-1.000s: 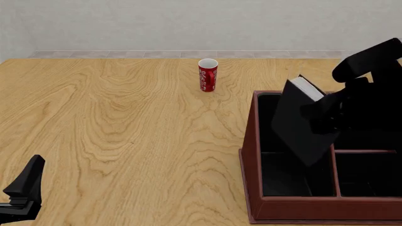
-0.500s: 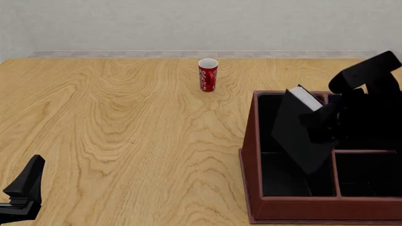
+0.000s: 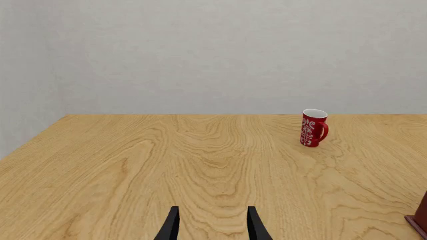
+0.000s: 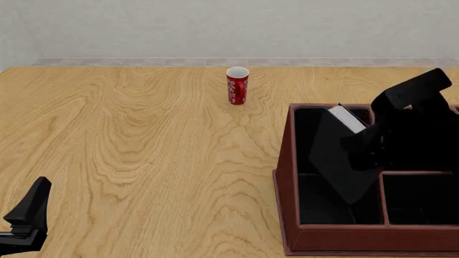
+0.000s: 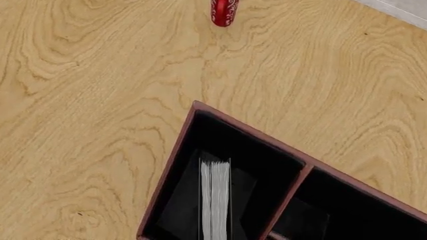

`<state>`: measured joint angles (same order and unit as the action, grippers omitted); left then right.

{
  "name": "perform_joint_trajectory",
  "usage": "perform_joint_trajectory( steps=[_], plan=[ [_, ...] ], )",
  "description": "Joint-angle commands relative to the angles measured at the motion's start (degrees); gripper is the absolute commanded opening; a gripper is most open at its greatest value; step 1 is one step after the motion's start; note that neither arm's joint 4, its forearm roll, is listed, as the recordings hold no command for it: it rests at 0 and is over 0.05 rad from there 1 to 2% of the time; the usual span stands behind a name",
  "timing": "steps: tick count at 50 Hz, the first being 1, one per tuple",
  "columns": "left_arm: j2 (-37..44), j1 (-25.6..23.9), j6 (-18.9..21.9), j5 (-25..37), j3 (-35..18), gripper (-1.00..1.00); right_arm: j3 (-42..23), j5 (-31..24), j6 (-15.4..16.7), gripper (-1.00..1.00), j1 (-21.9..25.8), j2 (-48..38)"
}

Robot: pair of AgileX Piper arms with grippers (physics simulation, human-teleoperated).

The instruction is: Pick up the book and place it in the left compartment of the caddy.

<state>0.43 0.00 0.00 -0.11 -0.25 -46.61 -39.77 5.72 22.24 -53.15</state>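
Note:
The black book (image 4: 338,158) with white page edges (image 4: 346,119) hangs tilted, its lower part inside the left compartment (image 4: 323,207) of the red-brown caddy (image 4: 285,161). My right gripper (image 4: 368,146) is shut on the book's right side, above the divider. In the right wrist view the page edges (image 5: 215,199) stand inside the long black section (image 5: 200,132) of the caddy (image 5: 172,167); the fingers themselves do not show there. My left gripper (image 4: 25,219) rests at the near left table edge, open with nothing between its fingers (image 3: 172,227).
A red patterned mug (image 4: 237,85) stands at the back middle of the table, also seen as the mug (image 3: 312,128) and the mug (image 5: 224,11). Two smaller caddy sections (image 4: 420,199) lie right of the divider. A caddy corner (image 3: 420,220) shows in the left wrist view.
My right gripper has lowered with the book, so the book sits deeper in the left compartment. The left arm has not moved.

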Motion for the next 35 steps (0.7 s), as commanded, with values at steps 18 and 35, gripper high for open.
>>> perform_joint_trajectory(
  steps=[18, 35],
  plan=[
    [0.0, 0.0, 0.0, 0.0, 0.0, 1.0, 2.81, 3.55, -2.15, -1.0, 0.27, -1.93],
    [0.0, 0.0, 0.0, 0.0, 0.0, 1.0, 4.15, 5.61, -3.22, -1.0, 0.48, -3.35]
  ],
)
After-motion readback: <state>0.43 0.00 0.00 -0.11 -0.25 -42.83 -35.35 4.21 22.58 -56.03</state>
